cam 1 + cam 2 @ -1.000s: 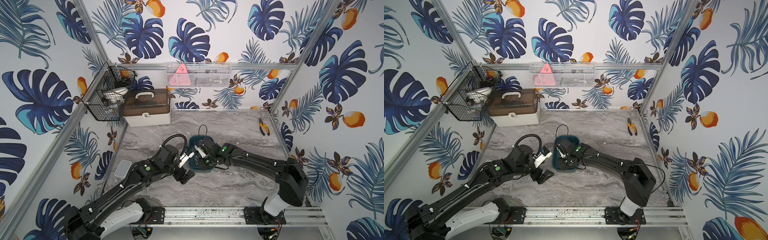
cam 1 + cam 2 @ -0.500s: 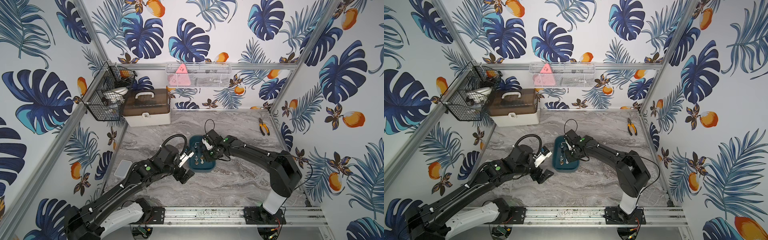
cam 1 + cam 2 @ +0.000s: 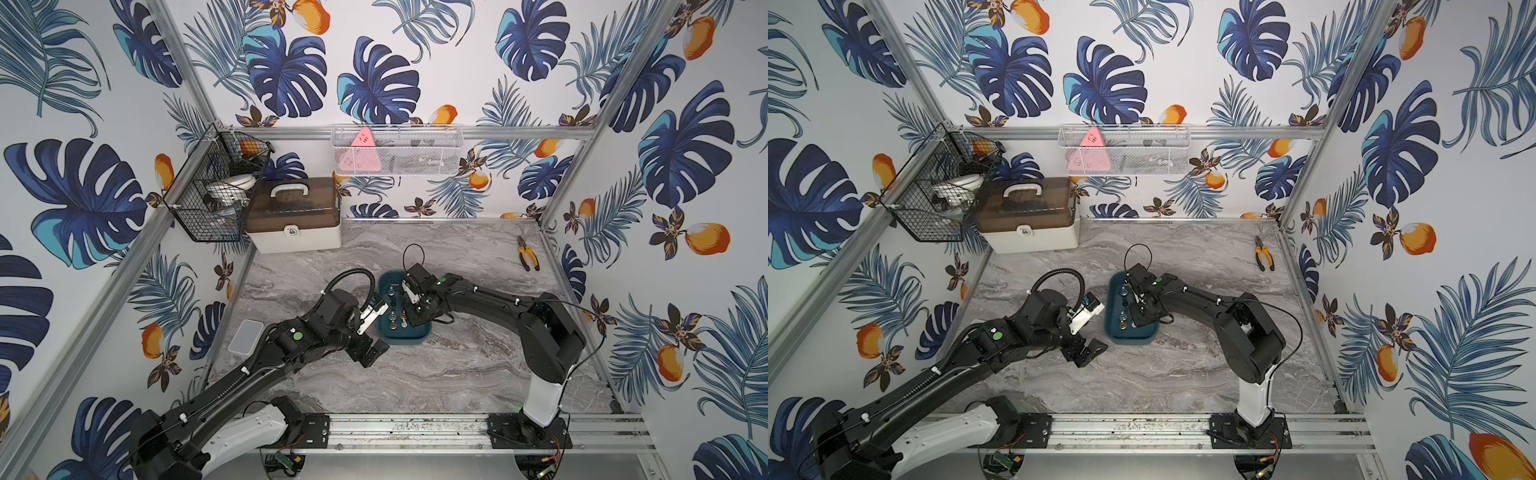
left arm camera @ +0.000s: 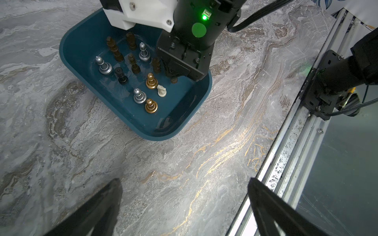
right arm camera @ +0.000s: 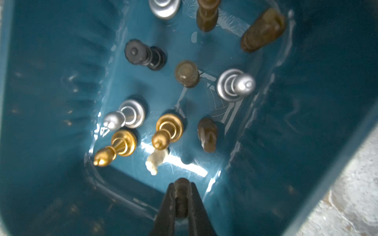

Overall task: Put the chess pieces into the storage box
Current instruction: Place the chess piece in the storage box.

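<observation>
The dark teal storage box [image 3: 409, 336] [image 3: 1133, 337] sits mid-table. Several chess pieces stand in it: silvery [image 4: 104, 66], golden [image 4: 151, 81], white [image 4: 161, 91] and dark brown [image 4: 114, 49]. My right gripper [image 5: 181, 187] [image 3: 411, 321] reaches down into the box near a corner, shut on a dark brown chess piece [image 5: 181, 181] just above the floor of the box. My left gripper [image 4: 184, 183] [image 3: 374, 351] hangs open over bare table just in front of the box, nothing between its fingers.
A white case with a brown lid [image 3: 293, 216] stands at the back left beside a black wire basket [image 3: 216, 187]. A white mesh shelf [image 3: 397, 149] hangs on the back wall. Pliers [image 3: 528, 258] lie back right. A translucent flat lid [image 3: 246, 336] lies left. A metal rail [image 3: 415, 428] bounds the front.
My right gripper moved over the box, first toward its back, then forward again and down into it, staying shut on the brown piece. The left arm has hardly moved.
</observation>
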### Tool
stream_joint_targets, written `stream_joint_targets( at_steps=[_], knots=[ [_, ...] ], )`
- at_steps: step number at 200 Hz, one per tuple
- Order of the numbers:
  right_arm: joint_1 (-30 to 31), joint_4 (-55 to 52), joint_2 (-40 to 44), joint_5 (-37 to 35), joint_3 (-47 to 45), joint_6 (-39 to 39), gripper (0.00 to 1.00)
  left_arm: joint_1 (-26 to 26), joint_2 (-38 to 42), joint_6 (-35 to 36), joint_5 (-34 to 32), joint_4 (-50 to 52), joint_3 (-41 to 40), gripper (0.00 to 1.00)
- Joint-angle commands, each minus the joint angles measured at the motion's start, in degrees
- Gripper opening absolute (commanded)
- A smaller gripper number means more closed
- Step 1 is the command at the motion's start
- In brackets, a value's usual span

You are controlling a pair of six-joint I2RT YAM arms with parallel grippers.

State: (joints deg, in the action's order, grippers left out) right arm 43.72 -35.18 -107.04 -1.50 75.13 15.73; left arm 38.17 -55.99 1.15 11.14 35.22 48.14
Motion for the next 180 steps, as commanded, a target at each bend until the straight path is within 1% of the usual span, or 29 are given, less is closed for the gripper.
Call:
stream_joint_targets(
  at_steps=[1,71,180],
  knots=[
    [0.0,1.0,-1.3,-1.9,0.9,-0.8,0.11,0.0,0.1,0.5,-0.3,-0.7,0.3,0.99],
    [0.0,2.0,-3.3,-3.2,1.9,-0.5,0.11,-0.1,-0.4,0.5,-0.4,-0.6,0.5,0.99],
    [0.0,3.0,-4.7,-4.0,0.7,-0.3,0.12,0.0,-0.3,0.5,-0.5,-0.6,0.4,0.99]
  ],
)
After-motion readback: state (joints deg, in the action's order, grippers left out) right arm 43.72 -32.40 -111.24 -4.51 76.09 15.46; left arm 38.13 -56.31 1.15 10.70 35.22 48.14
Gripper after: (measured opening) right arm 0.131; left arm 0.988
